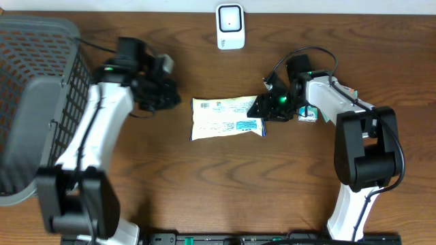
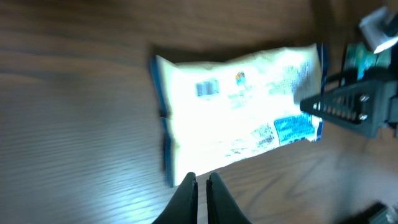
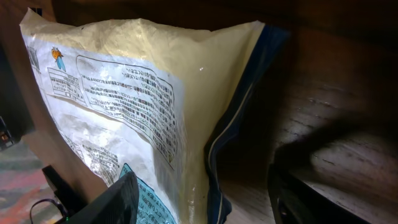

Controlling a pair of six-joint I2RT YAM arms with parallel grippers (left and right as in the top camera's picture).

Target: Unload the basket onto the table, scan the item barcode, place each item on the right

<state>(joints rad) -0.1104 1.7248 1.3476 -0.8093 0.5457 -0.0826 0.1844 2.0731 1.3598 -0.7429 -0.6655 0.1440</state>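
**Item.** The packet point(image 1: 227, 117) lay flat on the table point(image 1: 204, 197) near its middle, with its long axis running left to right. Its printed face was up. A barcode could be made out near the packet's left end.

**Right gripper.** The right gripper point(image 1: 268, 106) stood at the packet's right end. Its fingers point(image 3: 118, 199) were wide apart, and the packet's end seam lay in the gap between them. No pad was seen pressing on the film, so I judged the packet not gripped.

**Left gripper.** The left gripper point(image 1: 165, 95) stood to the left of the packet and slightly farther back, clear of it. Its fingers were drawn narrow, almost touching, with nothing between them. In the left wrist view the packet lay ahead of the fingertips, broadside on.

**Scanner.** The scanner point(image 1: 230, 27) sat at the far edge of the table, almost directly beyond the packet and well apart from it.

**Finding.** The right arm was plainly the nearer and was lined up along the packet's long axis. In my judgement the next move depended on those fingers closing on the right end before the packet was carried toward the far edge. A thin, slack seam could slip from such a hold.
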